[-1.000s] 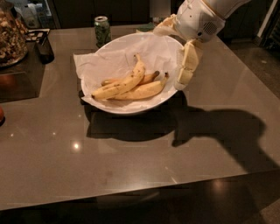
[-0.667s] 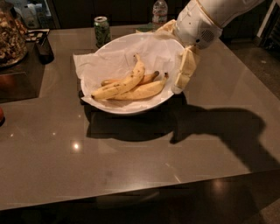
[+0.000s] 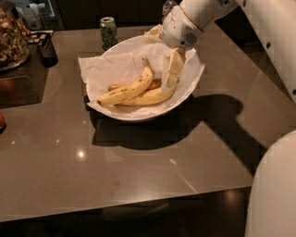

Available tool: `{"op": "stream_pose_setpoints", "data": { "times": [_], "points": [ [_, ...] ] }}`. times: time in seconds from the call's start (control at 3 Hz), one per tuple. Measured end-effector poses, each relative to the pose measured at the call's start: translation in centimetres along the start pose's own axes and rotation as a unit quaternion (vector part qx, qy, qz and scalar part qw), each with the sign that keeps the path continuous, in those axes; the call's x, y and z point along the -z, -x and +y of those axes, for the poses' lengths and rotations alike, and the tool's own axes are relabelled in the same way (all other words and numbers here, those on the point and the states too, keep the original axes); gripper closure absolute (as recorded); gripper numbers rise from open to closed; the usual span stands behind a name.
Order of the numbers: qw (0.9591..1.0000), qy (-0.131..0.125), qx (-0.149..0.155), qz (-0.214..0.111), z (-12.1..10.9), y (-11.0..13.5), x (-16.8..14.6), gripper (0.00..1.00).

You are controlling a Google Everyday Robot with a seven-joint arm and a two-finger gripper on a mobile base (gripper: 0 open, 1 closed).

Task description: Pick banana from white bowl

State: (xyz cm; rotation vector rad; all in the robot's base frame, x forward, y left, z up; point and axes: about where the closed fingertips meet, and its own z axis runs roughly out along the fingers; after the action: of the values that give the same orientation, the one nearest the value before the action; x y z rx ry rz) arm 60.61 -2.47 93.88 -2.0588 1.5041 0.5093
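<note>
The white bowl [image 3: 189, 90] lined with crumpled white paper sits at the table's far middle. Three bananas lie in it. The banana [image 3: 128, 89] is the long speckled one with a thin stem, lying across the top from lower left to upper right. A smoother, paler banana [image 3: 149, 97] lies in front of it and an orange-brown one [image 3: 156, 84] behind. My gripper [image 3: 170, 79] hangs down inside the bowl's right half, at the right ends of the bananas, just right of the speckled banana's stem.
A green can [image 3: 108, 30] stands behind the bowl. A dark cup [image 3: 47, 52] and a full basket [image 3: 11, 39] are at the far left. A clear bottle [image 3: 168, 6] is behind my arm. My white body [image 3: 273, 194] fills the lower right corner.
My gripper has moved left from over the bowl's right rim to inside the bowl, close to the bananas' right ends. The bananas have not moved.
</note>
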Motion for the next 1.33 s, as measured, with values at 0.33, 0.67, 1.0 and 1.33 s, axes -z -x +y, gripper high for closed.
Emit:
{"op": "stream_pose_setpoints", "data": {
  "times": [0.33, 0.67, 1.0, 1.33],
  "points": [
    [1.0000, -0.006, 0.001, -0.003, -0.5, 0.2, -0.1, 0.19],
    [1.0000, -0.006, 0.001, -0.003, -0.5, 0.2, -0.1, 0.38],
    [0.9994, 0.018, 0.021, -0.019, -1.5, 0.7, -3.0, 0.28],
    [0.9973, 0.051, 0.038, -0.036, -2.1, 0.9, -5.7, 0.23]
  ]
}}
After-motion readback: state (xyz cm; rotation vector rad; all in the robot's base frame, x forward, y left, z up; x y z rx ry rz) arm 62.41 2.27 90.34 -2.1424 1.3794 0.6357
